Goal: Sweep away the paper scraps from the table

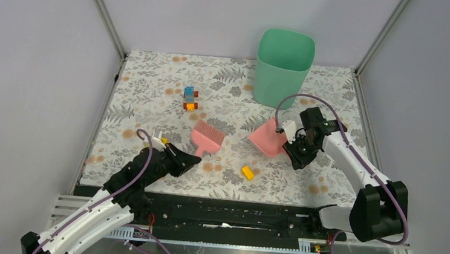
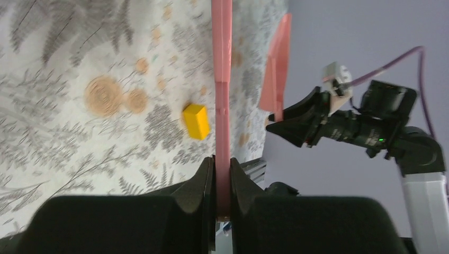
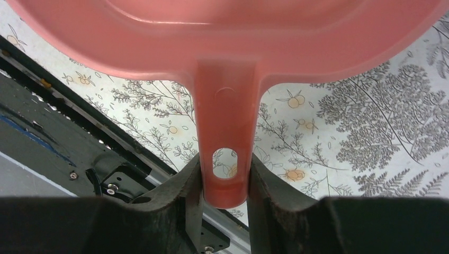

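Note:
My left gripper (image 1: 192, 159) is shut on the handle of a pink brush (image 1: 208, 136), whose head lies over the middle of the leaf-printed table (image 1: 152, 91). In the left wrist view the gripper (image 2: 222, 174) clamps the brush handle (image 2: 222, 79) edge-on. My right gripper (image 1: 289, 146) is shut on the handle of a pink dustpan (image 1: 268, 138), held tilted right of the brush. The right wrist view shows the gripper (image 3: 226, 180) on the dustpan (image 3: 227, 32) above the cover. I see no white paper scraps in any view.
A green bin (image 1: 283, 68) stands at the back right. A yellow brick (image 1: 247, 172) lies near the front between the tools, also in the left wrist view (image 2: 196, 120). A small stack of coloured bricks (image 1: 189, 98) and an orange piece (image 1: 169, 91) lie mid-back. A black rail (image 1: 222, 215) runs along the near edge.

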Action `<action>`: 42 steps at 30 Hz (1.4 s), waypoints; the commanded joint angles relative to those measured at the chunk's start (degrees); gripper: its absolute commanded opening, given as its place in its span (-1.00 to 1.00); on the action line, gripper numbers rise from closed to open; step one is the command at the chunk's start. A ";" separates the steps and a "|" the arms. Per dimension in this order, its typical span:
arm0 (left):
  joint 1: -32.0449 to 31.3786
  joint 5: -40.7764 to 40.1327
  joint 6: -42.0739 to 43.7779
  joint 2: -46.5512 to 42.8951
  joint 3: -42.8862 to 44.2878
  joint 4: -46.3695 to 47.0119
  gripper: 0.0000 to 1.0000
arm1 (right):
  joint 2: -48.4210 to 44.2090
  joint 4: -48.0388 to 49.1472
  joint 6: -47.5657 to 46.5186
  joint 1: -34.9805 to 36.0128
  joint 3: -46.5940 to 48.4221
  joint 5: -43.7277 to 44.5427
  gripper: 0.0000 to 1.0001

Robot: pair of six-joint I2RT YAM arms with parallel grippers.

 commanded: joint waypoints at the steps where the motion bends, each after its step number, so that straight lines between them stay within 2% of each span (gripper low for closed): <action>1: -0.02 3.97 -6.48 1.08 -3.76 0.61 -0.91 | 2.74 -1.67 -4.53 0.29 0.04 -1.84 -1.00; 6: 0.01 6.19 -7.59 3.51 -5.85 1.01 -0.89 | 3.44 -3.80 -9.33 0.31 -4.33 6.34 -0.99; 11: -0.02 6.74 -7.95 3.95 -8.42 1.91 -0.67 | 2.62 -1.16 -9.15 0.31 -9.27 12.02 -0.69; 14: -0.01 8.13 -7.93 7.08 -10.00 4.17 -0.44 | 2.60 -0.14 -8.76 0.33 -10.38 12.10 -0.23; 16: 0.03 9.30 -6.71 10.88 -10.19 4.94 -0.20 | 2.41 0.39 -8.50 0.31 -10.38 12.09 0.01; 20: -0.13 11.45 -2.39 18.21 -8.75 4.90 -0.07 | 0.43 0.46 -8.08 0.33 -9.49 11.27 0.56; 21: -0.19 11.71 -1.80 18.86 -8.46 4.66 -0.04 | -0.34 0.33 -8.03 0.34 -9.28 11.04 0.77; 23: -0.29 11.83 -0.82 19.26 -7.71 3.64 0.13 | -1.67 -0.04 -7.83 0.34 -8.62 10.62 0.97; 25: -0.37 10.76 0.72 18.77 -5.33 -0.43 0.32 | -3.08 -0.29 -7.26 0.34 -7.81 9.74 0.99; 26: -0.37 9.97 1.94 18.27 -4.10 -3.16 0.53 | -3.77 -0.58 -6.57 0.34 -7.10 8.81 0.99; 27: -0.40 9.11 3.01 17.72 -2.76 -5.87 0.87 | -4.40 -0.69 -5.45 0.31 -6.14 7.59 0.99; 28: -0.37 8.32 3.99 17.22 -1.54 -8.06 0.96 | -5.15 -0.52 -3.94 0.31 -5.06 6.22 0.99; 32: -0.34 4.63 8.56 17.41 4.68 -16.11 0.97 | -7.96 5.42 4.03 0.31 -0.96 5.17 0.99; 35: -0.34 -0.39 17.17 21.37 13.12 -21.41 0.97 | -10.09 17.50 11.64 0.31 -2.08 15.02 0.99; 38: -0.35 -9.87 27.87 28.29 24.17 -22.63 0.97 | -10.04 26.57 17.12 0.32 -2.97 20.98 0.99; 40: -0.40 -15.89 36.56 32.20 30.88 -21.19 0.97 | -8.46 26.87 19.57 0.30 0.32 17.58 0.99; 42: -0.27 -19.88 45.61 35.92 37.58 -17.90 0.97 | -8.32 26.20 22.04 0.33 4.09 10.08 0.99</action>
